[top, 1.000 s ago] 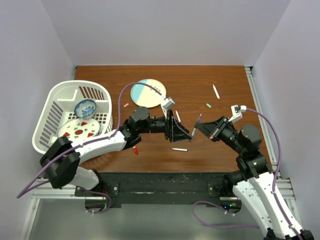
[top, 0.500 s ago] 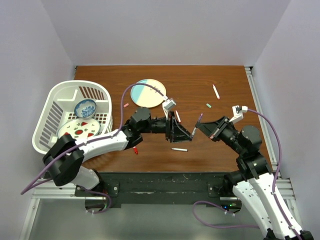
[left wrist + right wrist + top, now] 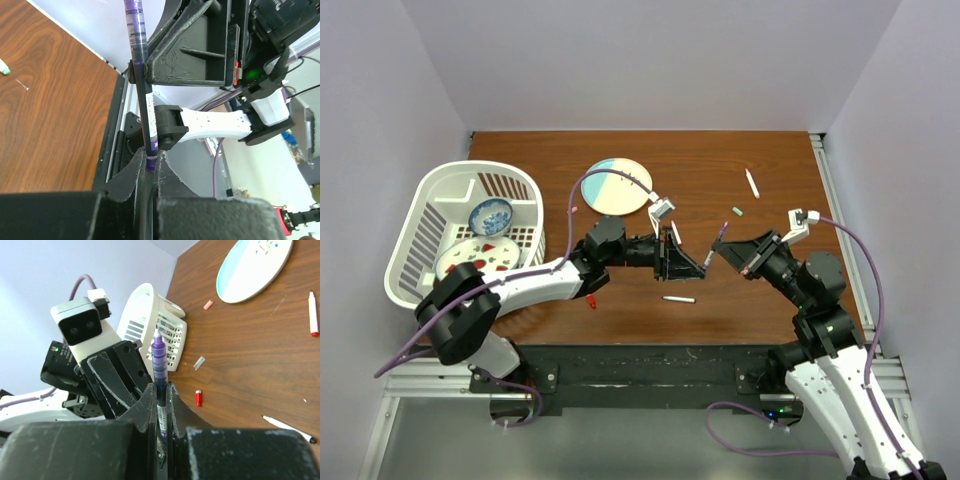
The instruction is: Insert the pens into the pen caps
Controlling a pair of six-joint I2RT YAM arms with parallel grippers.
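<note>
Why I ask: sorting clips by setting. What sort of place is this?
Likely a robotics lab test cell: a left arm and right arm mounted at a wooden table, plain walls boxing it in, and staged props such as a dish basket and loose pens.

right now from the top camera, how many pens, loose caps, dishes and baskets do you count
pens: 4 (purple pen, white pens)
loose caps: 3 (pink cap, green cap, red cap)
dishes: 3 (pale plate, bowl, patterned plate)
basket: 1
total: 11
</note>
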